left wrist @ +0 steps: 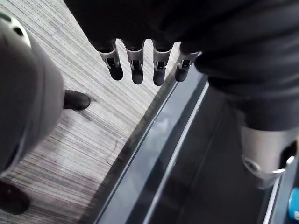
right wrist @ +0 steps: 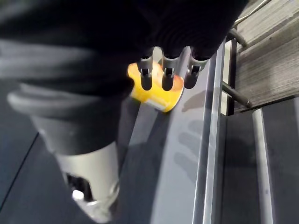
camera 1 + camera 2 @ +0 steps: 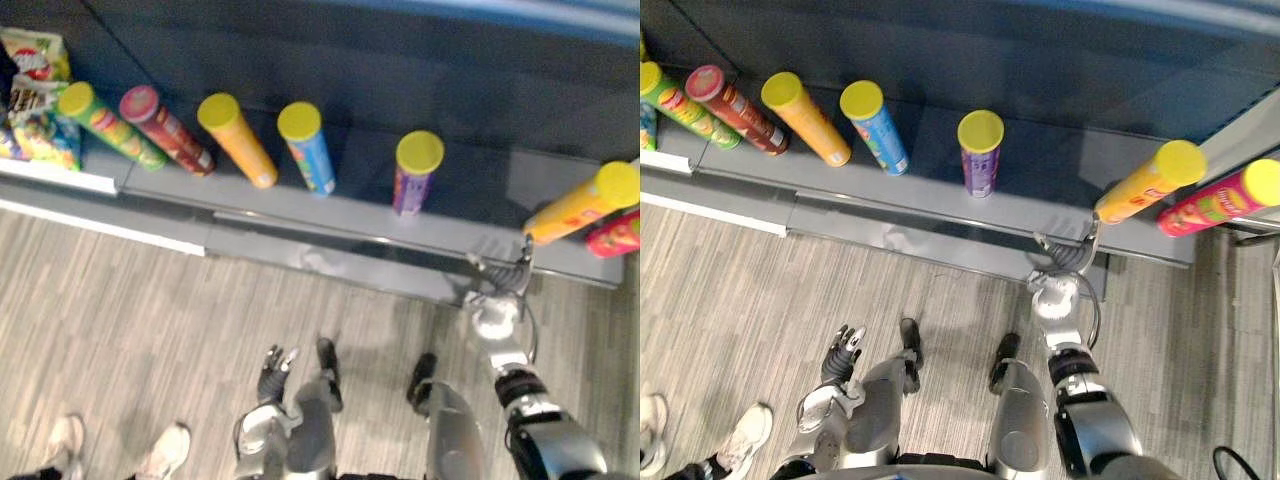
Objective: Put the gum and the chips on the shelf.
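Note:
A yellow-orange chips can with a yellow lid stands on the grey shelf near its right end. My right hand reaches to the foot of that can. In the right wrist view its fingers are straight in front of the can's base and the thumb stays apart, so the hand is open. My left hand hangs low by my side over the floor, its fingers relaxed and holding nothing.
Along the shelf stand a green can, a red can, an orange can, a blue can, a purple can and a pink can. Chip bags lie far left. A person's shoes show lower left.

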`<state>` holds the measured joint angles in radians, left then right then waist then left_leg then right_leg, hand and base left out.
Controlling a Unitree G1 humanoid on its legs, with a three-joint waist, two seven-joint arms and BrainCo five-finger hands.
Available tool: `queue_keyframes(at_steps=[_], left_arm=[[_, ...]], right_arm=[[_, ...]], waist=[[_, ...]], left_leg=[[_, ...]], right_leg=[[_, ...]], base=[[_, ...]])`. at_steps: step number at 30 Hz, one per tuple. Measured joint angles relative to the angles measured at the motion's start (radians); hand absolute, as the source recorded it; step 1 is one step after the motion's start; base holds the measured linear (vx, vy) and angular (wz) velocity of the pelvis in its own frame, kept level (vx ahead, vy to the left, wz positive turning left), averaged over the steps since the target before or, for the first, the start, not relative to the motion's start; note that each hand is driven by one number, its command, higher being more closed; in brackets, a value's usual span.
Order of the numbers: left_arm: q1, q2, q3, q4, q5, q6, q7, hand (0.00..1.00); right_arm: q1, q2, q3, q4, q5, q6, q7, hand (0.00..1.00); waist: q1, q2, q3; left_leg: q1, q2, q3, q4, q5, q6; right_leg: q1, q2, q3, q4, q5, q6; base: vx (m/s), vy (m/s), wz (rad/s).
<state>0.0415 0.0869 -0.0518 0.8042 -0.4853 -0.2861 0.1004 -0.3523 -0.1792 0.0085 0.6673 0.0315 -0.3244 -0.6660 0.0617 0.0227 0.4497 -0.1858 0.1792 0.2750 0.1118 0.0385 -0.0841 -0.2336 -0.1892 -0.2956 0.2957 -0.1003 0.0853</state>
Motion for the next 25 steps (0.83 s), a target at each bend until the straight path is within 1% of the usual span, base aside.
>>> queue_keyframes(at_steps=[2, 3, 4, 5, 7, 8, 9, 10, 12, 14, 15, 16, 18, 19, 20, 21, 22, 23, 24, 25], left_arm=[[0.052, 0.013, 0.021, 0.043, 0.0, 0.021, -0.019, 0.0], [0.068, 0.018, 0.02, 0.056, 0.0, 0.028, -0.025, 0.0], [0.092, 0.022, 0.03, 0.07, -0.005, 0.037, -0.032, 0.0], [0.099, 0.026, 0.032, 0.076, -0.004, 0.041, -0.034, 0.0], [0.111, 0.033, 0.033, 0.107, -0.003, 0.061, -0.045, 0.0], [0.112, 0.032, 0.038, 0.112, -0.003, 0.065, -0.049, 0.0], [0.112, 0.031, 0.048, 0.127, -0.004, 0.078, -0.062, 0.0], [0.112, 0.031, 0.052, 0.136, -0.004, 0.079, -0.067, 0.0], [0.121, 0.03, 0.063, 0.155, -0.004, 0.08, -0.077, 0.0], [0.132, 0.026, 0.083, 0.168, -0.007, 0.077, -0.083, 0.0], [0.134, 0.023, 0.092, 0.176, -0.011, 0.078, -0.084, 0.0], [0.134, 0.023, 0.102, 0.193, -0.019, 0.084, -0.084, 0.0], [0.134, 0.021, 0.128, 0.213, -0.028, 0.097, -0.084, 0.0], [0.135, 0.018, 0.142, 0.231, -0.065, 0.112, -0.087, 0.0], [0.14, 0.015, 0.169, 0.249, -0.097, 0.132, -0.089, 0.0], [0.141, 0.014, 0.181, 0.26, -0.107, 0.138, -0.089, 0.0], [0.142, 0.014, 0.189, 0.273, -0.134, 0.148, -0.093, 0.0], [0.144, 0.012, 0.2, 0.292, -0.142, 0.163, -0.1, 0.0], [0.145, 0.012, 0.204, 0.301, -0.142, 0.168, -0.102, 0.0], [0.152, 0.012, 0.207, 0.313, -0.141, 0.179, -0.104, 0.0]], right_arm=[[0.161, 0.012, 0.007, -0.069, -0.034, 0.014, 0.052, 0.0], [0.202, 0.017, 0.01, -0.085, -0.034, 0.014, 0.071, 0.0], [0.277, 0.024, 0.021, -0.108, -0.034, 0.014, 0.109, 0.0], [0.309, 0.025, 0.03, -0.11, -0.034, 0.015, 0.129, 0.0], [0.418, 0.038, 0.051, -0.108, -0.034, 0.034, 0.238, 0.0], [0.439, 0.045, 0.052, -0.101, -0.034, 0.041, 0.261, 0.0], [0.483, 0.061, 0.056, -0.078, -0.034, 0.066, 0.318, 0.0], [0.495, 0.065, 0.06, -0.06, -0.034, 0.075, 0.34, 0.0], [0.528, 0.081, 0.058, 0.022, -0.032, 0.117, 0.407, 0.0], [0.55, 0.087, 0.048, 0.107, -0.018, 0.152, 0.459, 0.0], [0.548, 0.089, 0.031, 0.124, -0.02, 0.154, 0.467, 0.0], [0.542, 0.087, 0.005, 0.156, -0.019, 0.159, 0.489, 0.0], [0.539, 0.077, -0.013, 0.222, -0.019, 0.149, 0.512, 0.0], [0.539, 0.075, -0.023, 0.278, -0.018, 0.146, 0.519, 0.0], [0.54, 0.075, -0.041, 0.337, 0.004, 0.15, 0.523, 0.0], [0.542, 0.075, -0.048, 0.365, 0.019, 0.149, 0.521, 0.0], [0.546, 0.077, -0.061, 0.408, 0.043, 0.15, 0.523, 0.0], [0.552, 0.081, -0.077, 0.427, 0.078, 0.151, 0.525, 0.0], [0.552, 0.082, -0.082, 0.434, 0.098, 0.151, 0.526, 0.0], [0.55, 0.081, -0.088, 0.447, 0.12, 0.148, 0.538, 0.0]], waist=[[-0.007, -0.019, -0.082], [-0.011, -0.024, -0.098], [-0.025, -0.032, -0.128], [-0.03, -0.037, -0.144], [-0.037, -0.052, -0.196], [-0.037, -0.055, -0.206], [-0.04, -0.06, -0.223], [-0.043, -0.061, -0.23], [-0.056, -0.065, -0.256], [-0.059, -0.067, -0.279], [-0.058, -0.065, -0.285], [-0.065, -0.063, -0.292], [-0.064, -0.063, -0.307], [-0.06, -0.063, -0.315], [-0.06, -0.063, -0.329], [-0.06, -0.066, -0.334], [-0.061, -0.058, -0.331], [-0.06, -0.057, -0.338], [-0.061, -0.057, -0.34], [-0.064, -0.053, -0.342]], left_leg=[[0.042, -0.008, 0.023, -0.058, 0.006, -0.005], [0.058, -0.011, 0.026, -0.071, 0.006, -0.005], [0.089, -0.014, 0.032, -0.093, 0.006, -0.005], [0.103, -0.017, 0.037, -0.102, 0.006, -0.005], [0.154, -0.03, 0.058, -0.134, 0.006, -0.006], [0.165, -0.031, 0.066, -0.141, 0.005, -0.006], [0.187, -0.031, 0.075, -0.154, 0.005, -0.006], [0.196, -0.032, 0.077, -0.16, 0.005, -0.006], [0.227, -0.035, 0.08, -0.179, 0.005, -0.006], [0.25, -0.038, 0.092, -0.192, 0.004, -0.007], [0.259, -0.039, 0.099, -0.198, 0.004, -0.007], [0.275, -0.044, 0.099, -0.206, 0.004, -0.007], [0.286, -0.046, 0.092, -0.208, 0.003, -0.008], [0.297, -0.048, 0.089, -0.212, 0.002, -0.01], [0.301, -0.052, 0.082, -0.213, 0.001, -0.009], [0.304, -0.054, 0.077, -0.213, 0.001, -0.009], [0.312, -0.055, 0.072, -0.213, 0.0, -0.01], [0.312, -0.055, 0.072, -0.213, -0.001, -0.01], [0.312, -0.056, 0.072, -0.214, -0.001, -0.01], [0.312, -0.057, 0.072, -0.214, -0.001, -0.01]], right_leg=[[0.033, 0.017, 0.013, -0.064, 0.02, 0.011], [0.05, 0.019, 0.017, -0.082, 0.024, 0.014], [0.082, 0.021, 0.02, -0.11, 0.029, 0.021], [0.093, 0.021, 0.022, -0.121, 0.03, 0.024], [0.133, 0.029, 0.038, -0.156, 0.04, 0.031], [0.14, 0.03, 0.043, -0.162, 0.042, 0.032], [0.158, 0.03, 0.053, -0.179, 0.049, 0.033], [0.166, 0.03, 0.055, -0.185, 0.051, 0.033], [0.191, 0.031, 0.056, -0.207, 0.057, 0.035], [0.211, 0.031, 0.06, -0.224, 0.057, 0.036], [0.212, 0.031, 0.062, -0.227, 0.059, 0.039], [0.225, 0.031, 0.064, -0.231, 0.06, 0.041], [0.246, 0.028, 0.059, -0.243, 0.062, 0.044], [0.261, 0.027, 0.057, -0.248, 0.062, 0.045], [0.272, 0.027, 0.052, -0.255, 0.062, 0.045], [0.281, 0.027, 0.049, -0.259, 0.063, 0.046], [0.294, 0.027, 0.042, -0.262, 0.062, 0.046], [0.294, 0.027, 0.041, -0.263, 0.062, 0.045], [0.294, 0.027, 0.041, -0.263, 0.062, 0.045], [0.295, 0.028, 0.041, -0.265, 0.062, 0.046]], base=[[0.17, 0.036, -0.22], [0.2, 0.047, -0.2], [0.16, 0.036, -0.09], [0.18, 0.052, -0.17], [0.13, 0.05, -0.24], [0.07, 0.038, -0.23], [0.04, 0.03, -0.17], [0.03, 0.038, -0.14], [0.02, 0.036, -0.04], [-0.01, 0.028, -0.14], [-0.01, 0.029, -0.18], [0.0, 0.024, -0.07], [0.0, 0.02, 0.08], [0.01, 0.014, 0.13], [0.03, 0.013, 0.14], [0.03, 0.012, 0.17], [0.03, 0.005, 0.12], [0.02, 0.001, 0.07], [0.0, 0.0, 0.0], [0.0, 0.0, 0.0]])
